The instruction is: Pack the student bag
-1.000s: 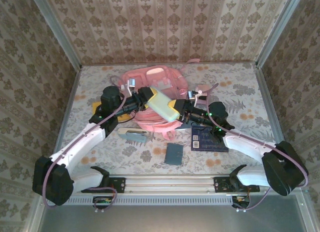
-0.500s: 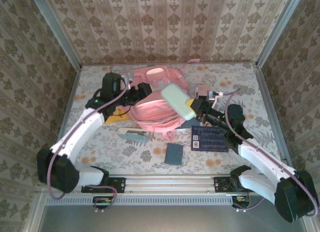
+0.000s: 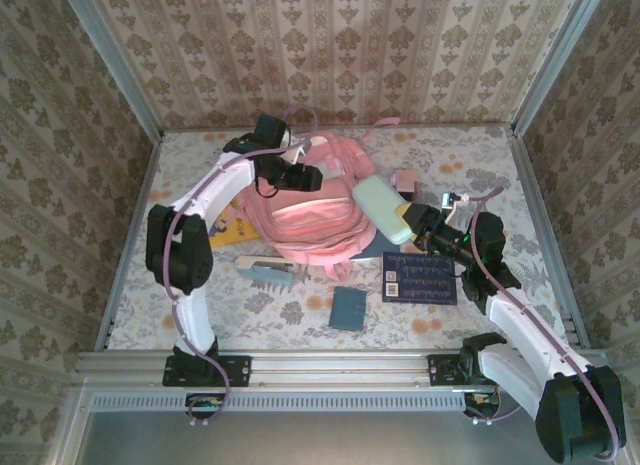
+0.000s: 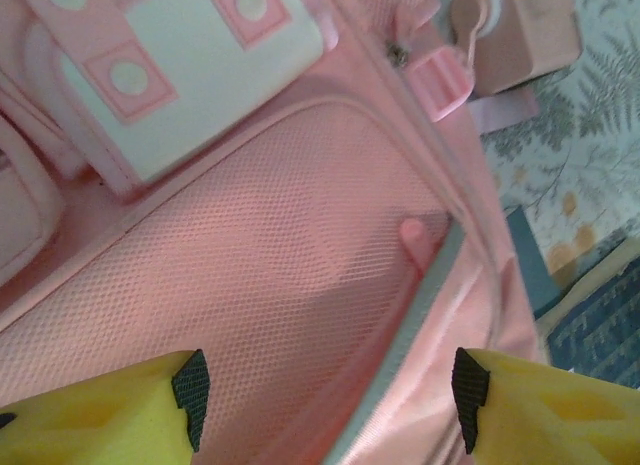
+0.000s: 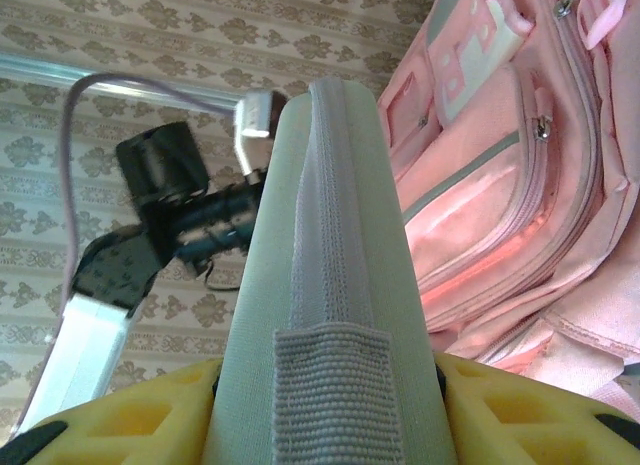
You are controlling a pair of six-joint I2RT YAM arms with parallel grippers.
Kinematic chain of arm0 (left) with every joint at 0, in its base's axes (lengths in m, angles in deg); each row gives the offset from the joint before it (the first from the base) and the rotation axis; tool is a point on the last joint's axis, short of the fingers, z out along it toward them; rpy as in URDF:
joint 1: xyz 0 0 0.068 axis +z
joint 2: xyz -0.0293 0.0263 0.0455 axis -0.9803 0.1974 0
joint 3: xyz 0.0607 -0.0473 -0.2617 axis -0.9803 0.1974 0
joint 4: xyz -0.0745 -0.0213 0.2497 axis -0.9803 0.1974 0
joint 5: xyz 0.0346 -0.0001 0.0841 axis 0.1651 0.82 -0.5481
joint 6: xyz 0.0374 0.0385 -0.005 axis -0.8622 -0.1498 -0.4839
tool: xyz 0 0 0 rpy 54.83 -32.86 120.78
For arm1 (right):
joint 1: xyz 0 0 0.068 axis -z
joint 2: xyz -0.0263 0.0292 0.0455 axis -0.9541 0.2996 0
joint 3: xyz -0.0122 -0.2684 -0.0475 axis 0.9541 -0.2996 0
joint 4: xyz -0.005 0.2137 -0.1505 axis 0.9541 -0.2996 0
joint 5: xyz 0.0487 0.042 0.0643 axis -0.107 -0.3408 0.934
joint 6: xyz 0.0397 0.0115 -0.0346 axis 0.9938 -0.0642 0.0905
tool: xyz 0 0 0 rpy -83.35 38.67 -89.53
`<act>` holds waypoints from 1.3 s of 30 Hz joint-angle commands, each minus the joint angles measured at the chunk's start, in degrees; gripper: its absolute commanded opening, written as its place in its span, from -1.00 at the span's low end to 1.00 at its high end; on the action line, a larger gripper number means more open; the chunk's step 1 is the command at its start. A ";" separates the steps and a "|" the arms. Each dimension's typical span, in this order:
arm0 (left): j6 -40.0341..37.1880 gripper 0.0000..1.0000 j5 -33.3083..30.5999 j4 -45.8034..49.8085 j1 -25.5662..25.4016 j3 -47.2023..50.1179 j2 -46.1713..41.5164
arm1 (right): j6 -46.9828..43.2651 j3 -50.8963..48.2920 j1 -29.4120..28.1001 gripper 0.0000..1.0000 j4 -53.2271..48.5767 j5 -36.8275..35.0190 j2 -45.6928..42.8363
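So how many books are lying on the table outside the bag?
4: a yellow book left of the bag, partly under it; a dark blue book at its right; a slate-blue book partly under the bag's right side; a small grey book nearer the front. More may be hidden under the bag.

backpack point(image 3: 312, 223): pink, paler pink pockets, white patch
case point(image 3: 383, 207): pale green, grey zip strip
book point(image 3: 420, 277): navy, small white marks
notebook point(image 3: 349, 309): dark slate blue
tablecloth point(image 3: 520, 185): cream, grey ferns, orange flowers
walls point(image 3: 340, 45): beige damask in stripes
gripper fingers point(image 4: 90, 425): yellow, black tips
arms point(image 3: 520, 315): white and black
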 commanded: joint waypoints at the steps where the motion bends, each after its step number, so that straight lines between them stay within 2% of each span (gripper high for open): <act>1: -6.22 0.22 13.88 2.91 1.57 -2.18 3.15 | -2.51 -0.34 1.18 0.02 -1.22 3.87 -1.22; 4: -6.38 0.07 15.45 3.08 1.46 -2.02 4.81 | -3.25 -0.44 2.09 0.02 -1.82 4.87 -1.13; 11: -6.26 -0.05 17.12 1.99 0.52 0.76 5.92 | -1.62 -1.36 3.00 0.02 2.33 6.02 1.33; 16: -7.06 -0.33 17.57 2.01 -0.51 2.76 5.58 | -1.61 -1.73 3.00 0.02 3.39 6.14 2.34; 21: -7.78 -0.31 13.39 1.81 -0.71 5.42 5.29 | -1.26 -2.27 3.00 0.02 4.07 6.25 2.56; 25: -8.00 -0.31 12.60 1.68 -0.70 6.63 4.98 | -1.26 -2.63 3.00 0.02 4.16 6.51 2.61; 32: -8.38 -0.13 11.31 1.36 -0.69 8.81 2.80 | -1.36 -3.25 3.00 0.02 4.41 6.58 2.61; 34: -8.78 -0.14 8.20 1.48 -0.65 9.09 2.49 | -1.24 -3.50 3.01 0.02 4.81 6.49 2.74; 37: -8.96 -0.30 5.88 1.28 -0.86 8.24 2.94 | -1.34 -3.77 3.00 0.01 5.21 6.49 2.87; 39: -8.87 -0.54 5.36 1.35 -0.99 6.59 3.43 | -1.30 -3.79 3.00 0.00 5.31 6.49 2.96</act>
